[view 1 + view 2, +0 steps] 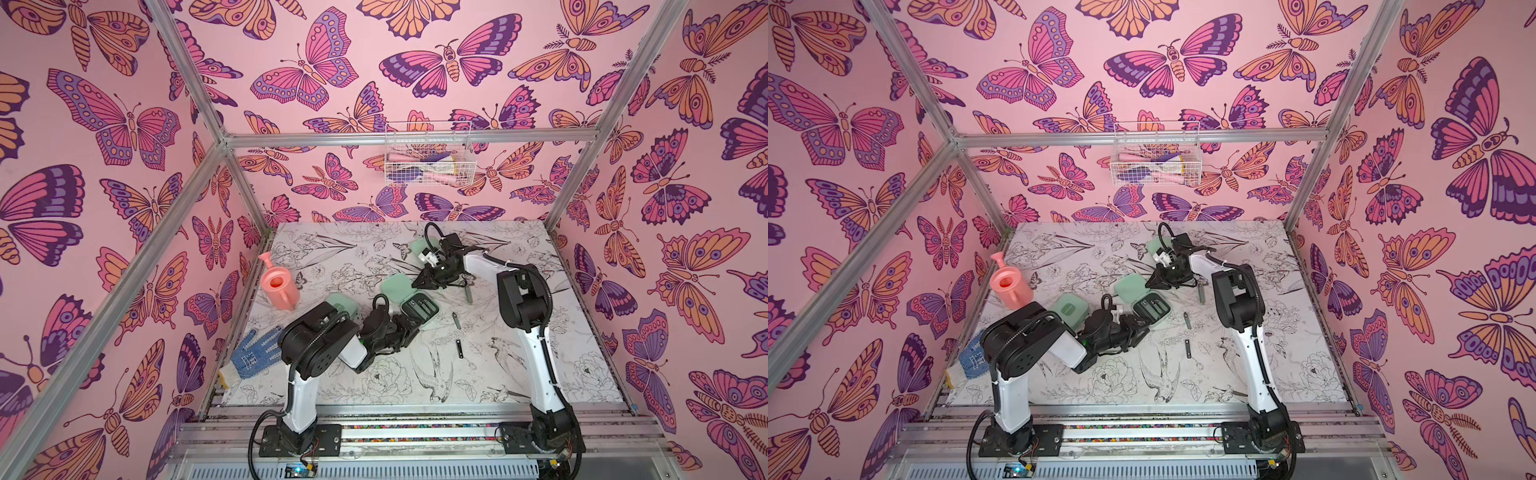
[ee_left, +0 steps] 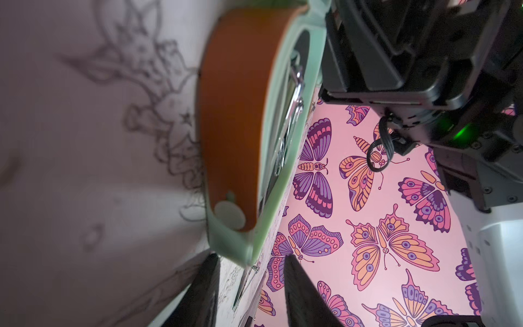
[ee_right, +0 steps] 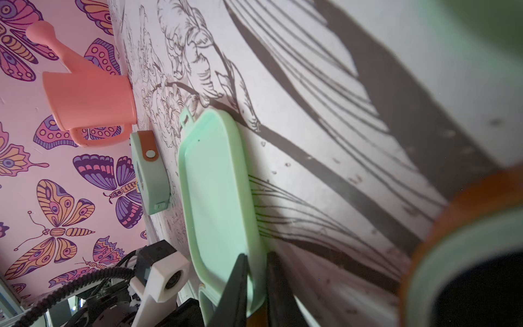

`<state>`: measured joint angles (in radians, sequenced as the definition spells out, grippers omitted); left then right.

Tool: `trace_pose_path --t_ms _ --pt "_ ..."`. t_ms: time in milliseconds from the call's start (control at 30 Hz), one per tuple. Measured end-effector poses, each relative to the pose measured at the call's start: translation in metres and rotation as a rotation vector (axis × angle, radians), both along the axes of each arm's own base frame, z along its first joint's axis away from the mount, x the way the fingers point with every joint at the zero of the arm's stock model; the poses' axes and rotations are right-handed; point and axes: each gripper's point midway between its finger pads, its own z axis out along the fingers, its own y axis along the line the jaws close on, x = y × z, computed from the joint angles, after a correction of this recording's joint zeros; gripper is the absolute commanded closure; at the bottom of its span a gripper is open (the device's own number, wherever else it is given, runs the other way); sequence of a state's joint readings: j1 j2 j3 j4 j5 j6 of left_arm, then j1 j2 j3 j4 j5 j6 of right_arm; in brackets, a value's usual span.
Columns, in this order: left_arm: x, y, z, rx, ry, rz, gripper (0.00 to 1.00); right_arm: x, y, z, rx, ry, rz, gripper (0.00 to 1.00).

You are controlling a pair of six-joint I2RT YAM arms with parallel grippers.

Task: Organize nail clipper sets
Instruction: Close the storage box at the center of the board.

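Observation:
An open mint-green case lies mid-table, its lid [image 1: 395, 286] laid back and its black-lined base [image 1: 420, 307] holding metal tools. My right gripper [image 1: 415, 284] is shut on the lid's rim [image 3: 218, 184], seen between its fingers [image 3: 240, 283]. My left gripper [image 2: 250, 271] is part open just short of the near corner of the base [image 2: 235, 127], which has an orange strap. A closed case [image 1: 338, 302] sits half hidden behind my left arm. A third case [image 1: 420, 249] lies behind my right wrist. Three slim tools lie loose to the right [image 1: 468, 294], [image 1: 456, 320], [image 1: 459, 348].
A pink watering can [image 1: 277, 286] stands at the left of the table. A blue glove [image 1: 253, 353] lies at the front left edge. A wire basket [image 1: 428, 158] hangs on the back wall.

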<state>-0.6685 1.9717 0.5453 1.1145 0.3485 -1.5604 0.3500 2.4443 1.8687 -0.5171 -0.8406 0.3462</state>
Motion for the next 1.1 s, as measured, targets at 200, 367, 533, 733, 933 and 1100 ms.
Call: trace_pose_path --t_ms 200,367,533,733,933,1100 --pt "0.004 0.022 0.000 0.010 -0.007 0.045 0.57 -0.002 0.000 0.001 0.009 -0.013 0.016 0.84" --pt "0.008 0.050 0.003 0.026 -0.014 0.090 0.50 0.000 0.000 0.003 0.000 -0.030 0.052 0.90" --pt "0.007 0.082 0.006 0.057 0.001 0.120 0.46 0.007 0.005 0.007 -0.006 -0.062 0.099 0.95" --pt "0.006 0.118 0.011 0.160 0.026 0.147 0.41 0.003 0.014 0.010 -0.020 -0.096 0.176 0.95" --pt "0.007 0.132 0.022 0.243 0.006 0.148 0.39 -0.009 0.024 0.013 -0.010 -0.110 0.233 0.98" --pt "0.016 0.133 0.020 0.256 0.016 0.145 0.39 -0.013 0.029 0.012 0.028 -0.123 0.259 1.00"
